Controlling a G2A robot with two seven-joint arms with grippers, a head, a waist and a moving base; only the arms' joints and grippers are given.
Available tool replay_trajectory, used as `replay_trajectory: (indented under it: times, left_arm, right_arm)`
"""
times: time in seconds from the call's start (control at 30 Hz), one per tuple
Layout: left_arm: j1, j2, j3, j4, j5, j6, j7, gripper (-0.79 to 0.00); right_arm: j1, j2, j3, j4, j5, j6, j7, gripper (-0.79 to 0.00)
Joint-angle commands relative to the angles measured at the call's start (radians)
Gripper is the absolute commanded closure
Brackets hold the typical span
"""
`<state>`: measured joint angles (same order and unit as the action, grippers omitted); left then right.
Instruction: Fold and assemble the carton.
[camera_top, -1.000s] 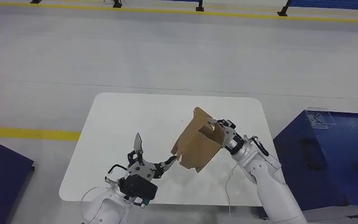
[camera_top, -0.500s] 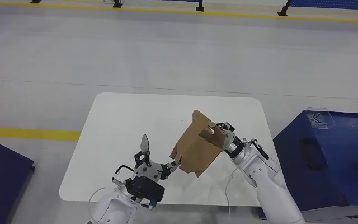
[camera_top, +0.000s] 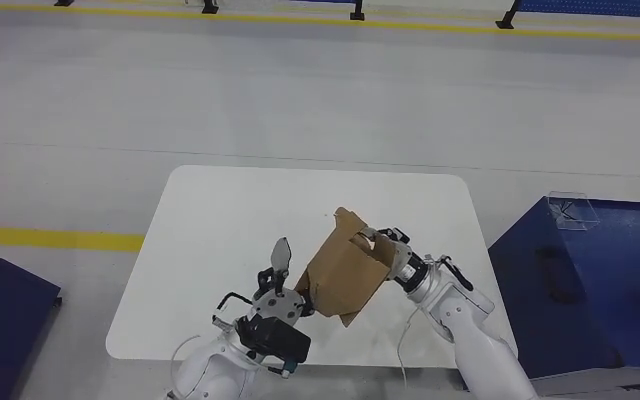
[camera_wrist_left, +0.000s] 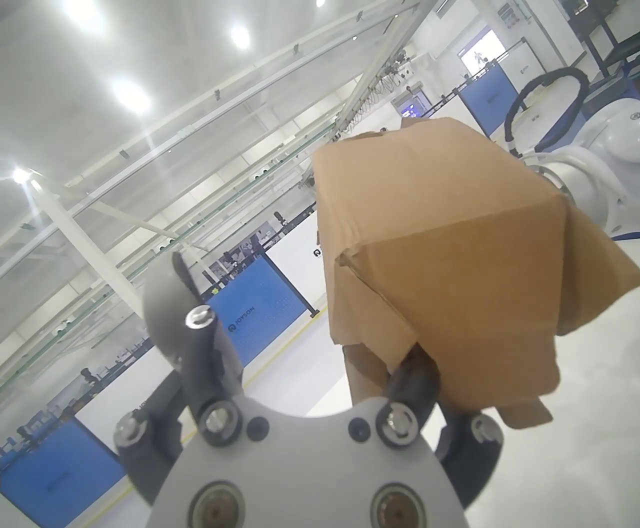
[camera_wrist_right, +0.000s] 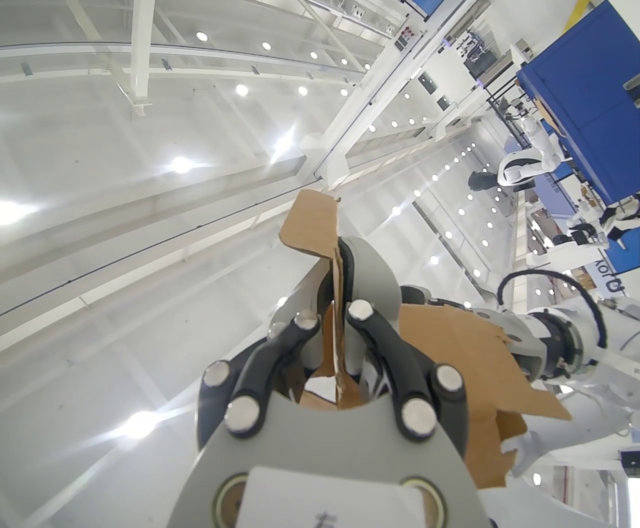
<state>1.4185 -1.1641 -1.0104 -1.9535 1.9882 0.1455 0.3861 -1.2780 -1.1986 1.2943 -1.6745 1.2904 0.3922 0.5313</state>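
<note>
Carton (camera_top: 345, 275): brown cardboard, partly formed, tilted, held over the near right part of the white worktop (camera_top: 220, 230), between both grippers
Right gripper (camera_wrist_right: 340, 265): closed narrow on a thin panel edge at the carton's upper right side
Left gripper (camera_wrist_left: 295, 340): spread wide at the carton's lower left corner, one finger tucked under the bottom flaps, the other standing free, apart from the cardboard

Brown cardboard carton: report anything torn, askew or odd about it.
The brown cardboard carton is held tilted, pinched by one flap in the right gripper. In the left wrist view, its corner crease looks ragged and partly split.
</note>
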Motion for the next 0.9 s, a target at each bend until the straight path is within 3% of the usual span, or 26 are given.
replay_trajectory:
  times: [0.0, 0.07, 0.1, 0.33, 0.37, 0.4, 0.87]
  left_arm:
    - [0.002, -0.001, 0.001, -0.001, 0.005, -0.002, -0.003, -0.191]
    - [0.004, -0.003, 0.003, -0.003, 0.005, -0.005, -0.006, -0.025]
    - [0.005, -0.004, 0.002, -0.004, 0.01, -0.004, -0.007, 0.0]
    - [0.018, -0.008, -0.003, -0.017, 0.012, -0.004, -0.013, 0.0]
    - [0.019, -0.008, -0.003, -0.018, 0.013, -0.009, -0.016, 0.0]
    - [0.021, -0.009, -0.001, -0.021, 0.006, -0.018, -0.017, 0.0]
    - [0.022, -0.009, -0.001, -0.024, 0.003, -0.02, -0.016, 0.0]
  right_arm:
    - [-0.003, 0.0, 0.0, -0.002, -0.003, -0.001, 0.001, 0.0]
    - [-0.005, 0.0, 0.002, -0.006, -0.008, -0.001, 0.001, 0.0]
    - [-0.006, 0.0, 0.003, -0.008, -0.01, 0.0, 0.0, 0.0]
    - [-0.011, 0.001, 0.005, -0.019, -0.03, 0.003, -0.004, 0.0]
    - [-0.011, 0.001, 0.003, -0.02, -0.037, 0.009, -0.005, -0.145]
    - [-0.012, 0.001, 0.003, -0.019, -0.035, 0.011, -0.007, -0.785]
    - [-0.012, 0.001, 0.003, -0.019, -0.035, 0.011, -0.007, -0.785]
